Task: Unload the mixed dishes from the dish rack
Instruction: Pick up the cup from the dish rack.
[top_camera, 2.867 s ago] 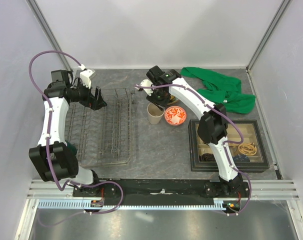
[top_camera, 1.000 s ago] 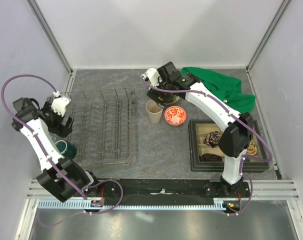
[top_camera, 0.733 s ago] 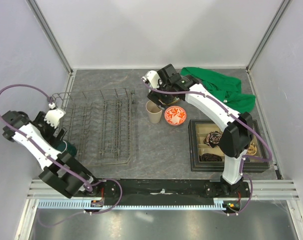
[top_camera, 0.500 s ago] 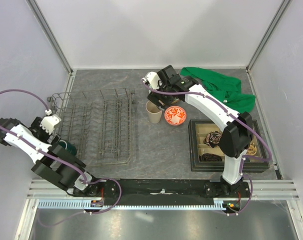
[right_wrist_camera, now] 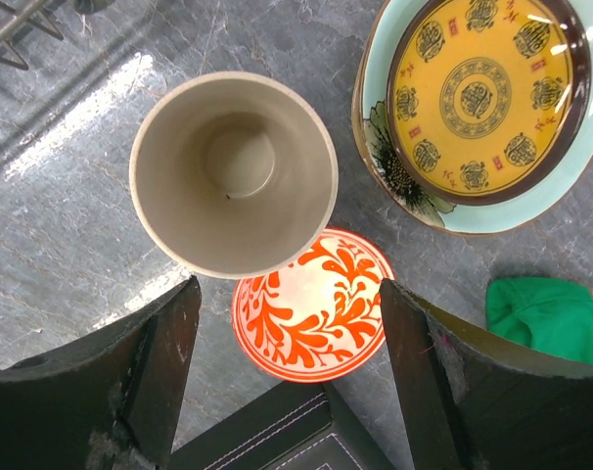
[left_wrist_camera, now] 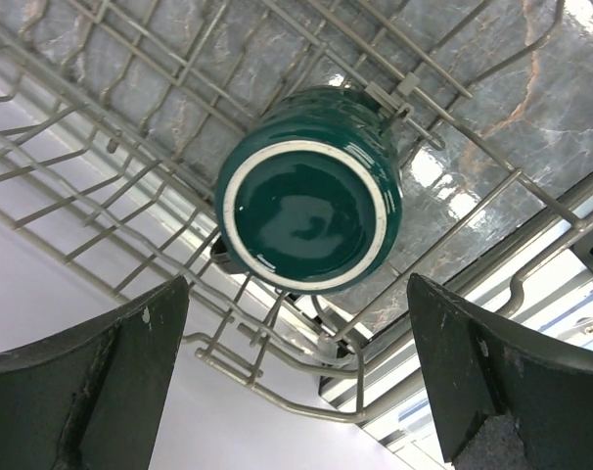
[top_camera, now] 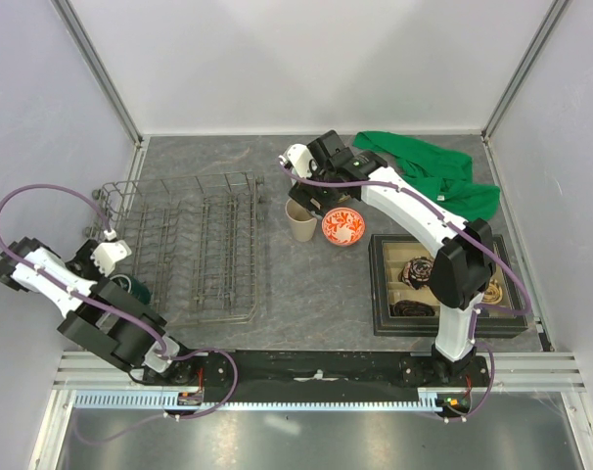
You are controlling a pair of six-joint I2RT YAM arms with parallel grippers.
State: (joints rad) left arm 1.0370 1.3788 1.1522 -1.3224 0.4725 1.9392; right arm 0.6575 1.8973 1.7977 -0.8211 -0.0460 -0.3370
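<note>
The grey wire dish rack (top_camera: 204, 245) stands at the left. A dark green mug (top_camera: 132, 288) stands upside down among the wires at the rack's near-left corner. In the left wrist view the mug (left_wrist_camera: 309, 215) turns its base to the camera. My left gripper (top_camera: 114, 270) hovers just beside it, open and empty (left_wrist_camera: 296, 392). My right gripper (right_wrist_camera: 289, 382) is open over the beige cup (right_wrist_camera: 233, 171) and the red-and-white bowl (right_wrist_camera: 314, 305). The yellow-gold plate (right_wrist_camera: 482, 93) rests on the pale green plate (right_wrist_camera: 394, 181).
A black compartmented tray (top_camera: 448, 284) holding small items sits at the right, its corner (right_wrist_camera: 277, 436) close to the bowl. A green cloth (top_camera: 433, 176) lies at the back right. The left wall stands close behind my left arm.
My left arm has swung out to the left and back toward the near-left corner of the rack, bringing its gripper down beside the mug. The right arm's elbow has swung out to the right, and its gripper has risen a little and opened.
</note>
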